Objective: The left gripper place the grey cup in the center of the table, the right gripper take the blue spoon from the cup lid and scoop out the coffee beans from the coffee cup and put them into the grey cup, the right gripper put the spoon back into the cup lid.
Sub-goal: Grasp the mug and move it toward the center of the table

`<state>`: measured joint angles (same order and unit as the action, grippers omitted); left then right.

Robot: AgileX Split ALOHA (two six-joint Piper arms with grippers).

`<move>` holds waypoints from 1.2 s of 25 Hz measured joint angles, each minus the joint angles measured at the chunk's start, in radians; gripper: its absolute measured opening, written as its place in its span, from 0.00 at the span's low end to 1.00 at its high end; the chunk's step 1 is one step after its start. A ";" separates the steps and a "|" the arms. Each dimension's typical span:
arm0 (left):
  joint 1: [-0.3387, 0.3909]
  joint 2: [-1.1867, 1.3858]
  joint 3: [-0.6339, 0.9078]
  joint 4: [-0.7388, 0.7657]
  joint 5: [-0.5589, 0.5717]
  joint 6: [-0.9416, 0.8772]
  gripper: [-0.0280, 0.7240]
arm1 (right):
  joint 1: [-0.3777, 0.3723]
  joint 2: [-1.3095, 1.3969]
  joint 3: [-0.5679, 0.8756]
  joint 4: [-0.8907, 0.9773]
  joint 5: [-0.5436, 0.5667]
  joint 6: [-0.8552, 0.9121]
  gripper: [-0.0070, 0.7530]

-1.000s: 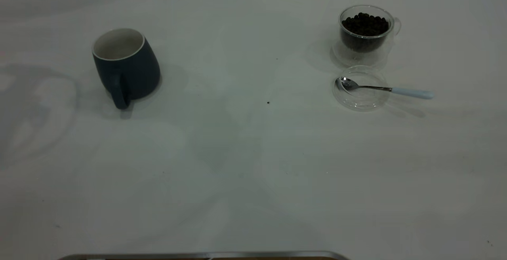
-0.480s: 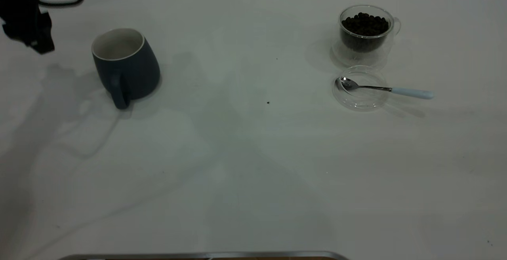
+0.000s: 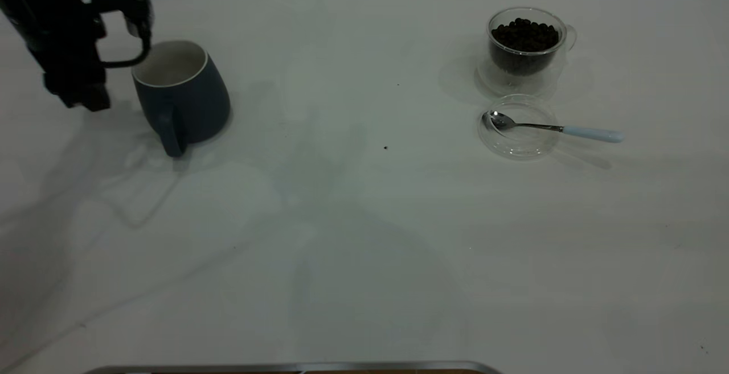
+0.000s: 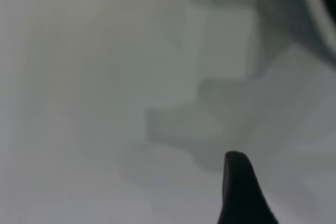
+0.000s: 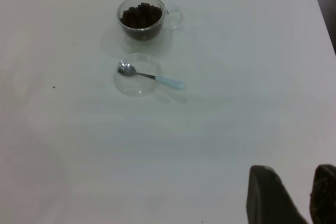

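Where lidded: blue spoon (image 3: 555, 128) crosswise.

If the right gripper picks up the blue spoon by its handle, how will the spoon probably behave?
The blue spoon looks thin and stiff, so it should not bend. Its handle is slim and smooth and juts past the cup lid, so it may slip or twist in the grasp. Its bowl lies in the clear lid, which looks light, so a sideways pull might drag the lid along.

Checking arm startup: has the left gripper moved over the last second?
Yes. The left gripper entered from the far-left corner and came alongside the grey cup.
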<state>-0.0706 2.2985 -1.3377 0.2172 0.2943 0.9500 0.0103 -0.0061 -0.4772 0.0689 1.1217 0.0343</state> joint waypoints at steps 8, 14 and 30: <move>-0.043 0.029 -0.001 0.001 -0.073 0.002 0.70 | 0.000 0.000 0.000 0.000 0.000 0.000 0.32; -0.091 0.033 -0.001 0.002 -0.109 0.005 0.70 | 0.000 0.000 0.000 0.000 0.000 0.000 0.32; -0.225 0.064 -0.053 0.004 -0.148 -0.029 0.70 | 0.000 -0.001 0.000 0.000 0.000 0.000 0.32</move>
<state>-0.2955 2.3629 -1.3908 0.2208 0.1468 0.9207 0.0103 -0.0069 -0.4772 0.0689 1.1217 0.0346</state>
